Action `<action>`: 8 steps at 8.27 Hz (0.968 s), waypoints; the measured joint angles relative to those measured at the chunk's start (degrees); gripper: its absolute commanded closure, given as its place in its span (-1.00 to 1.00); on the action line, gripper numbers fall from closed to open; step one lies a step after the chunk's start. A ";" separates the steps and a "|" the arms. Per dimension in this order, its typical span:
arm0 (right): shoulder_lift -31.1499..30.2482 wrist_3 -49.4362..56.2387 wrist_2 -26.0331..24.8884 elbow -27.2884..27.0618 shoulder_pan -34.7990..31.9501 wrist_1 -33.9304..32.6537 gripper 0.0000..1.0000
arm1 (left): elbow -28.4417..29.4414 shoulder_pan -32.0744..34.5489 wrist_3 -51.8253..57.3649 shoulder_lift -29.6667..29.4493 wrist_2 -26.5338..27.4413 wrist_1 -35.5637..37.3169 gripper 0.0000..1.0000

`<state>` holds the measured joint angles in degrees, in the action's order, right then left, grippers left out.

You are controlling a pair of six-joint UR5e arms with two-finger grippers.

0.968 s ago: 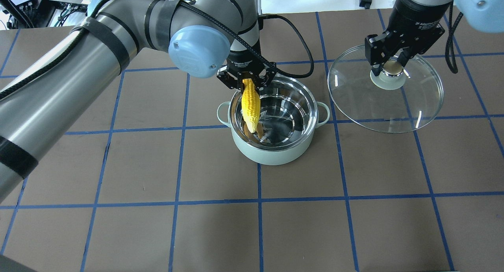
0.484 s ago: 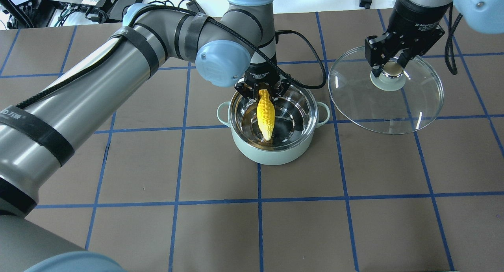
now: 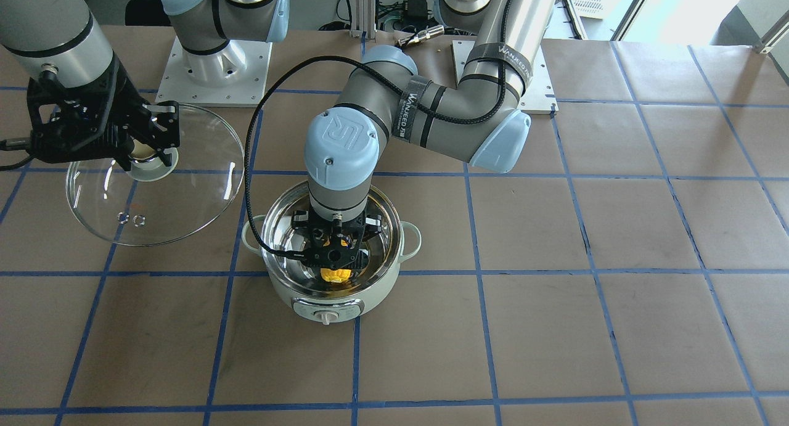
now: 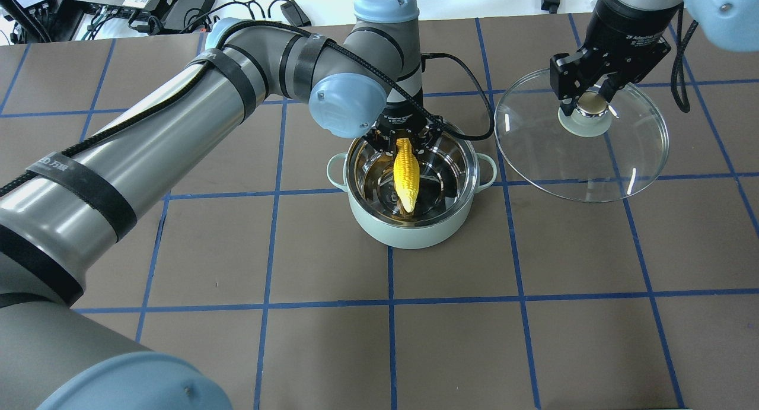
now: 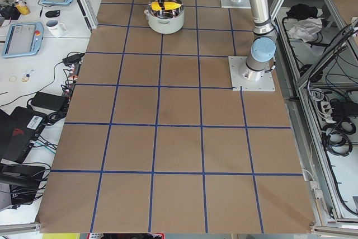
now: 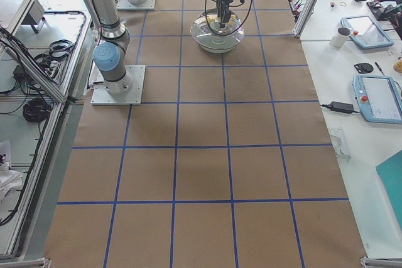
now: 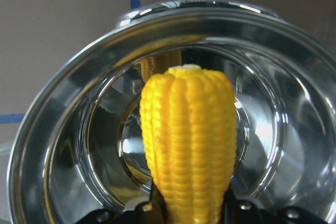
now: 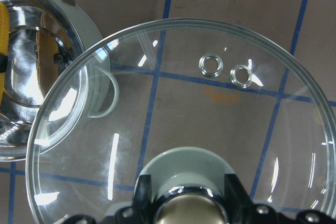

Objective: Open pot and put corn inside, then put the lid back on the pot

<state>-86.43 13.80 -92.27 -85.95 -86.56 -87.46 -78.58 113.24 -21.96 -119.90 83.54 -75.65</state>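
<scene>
The corn is pinched around its middle between the fingers of the left gripper. It lies crosswise in the fingertips, roughly level, with an end out on each side, down inside the steel bowl of the pot. Whether it touches the bottom cannot be told. The pot stands directly under and around this gripper, lidless, with its rim ringing the fingers and its dial panel on the side away from the robot.

The lid is off to the right of the pot, under the right gripper, whose fingers are pressed onto the beige knob. The glass disc spreads out flat below those fingers. In the right wrist view its edge overlaps the pot's nearer loop handle. The lid hangs clear of the brown, blue-taped table.
</scene>
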 measured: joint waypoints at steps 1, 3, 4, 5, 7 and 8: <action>-0.02 0.00 -0.01 -0.01 0.02 -0.02 0.94 | 0.00 0.08 0.00 -0.56 -0.13 0.24 0.18; -0.06 0.00 0.21 -0.07 0.03 -0.17 0.93 | -0.06 0.24 -0.06 -1.92 -1.43 2.51 -0.55; -0.05 0.00 0.36 -0.08 0.02 -0.25 0.94 | -0.11 0.28 -0.13 -2.55 -1.80 4.23 -0.69; -0.06 0.00 0.40 -0.09 0.00 -0.27 0.94 | -0.08 0.30 -0.20 -2.89 -1.96 5.21 -0.81; -0.06 -0.07 0.39 -0.10 -0.01 -0.28 0.94 | -0.04 0.39 -0.30 -2.73 -1.90 5.47 -0.92; -0.06 -0.38 0.36 -0.13 -0.01 -0.19 0.93 | -0.02 0.45 -0.33 -2.01 -1.74 4.83 -0.92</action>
<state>-86.48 13.42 -91.91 -86.09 -86.57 -87.65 -78.60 113.68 -22.30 -121.90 81.80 -70.82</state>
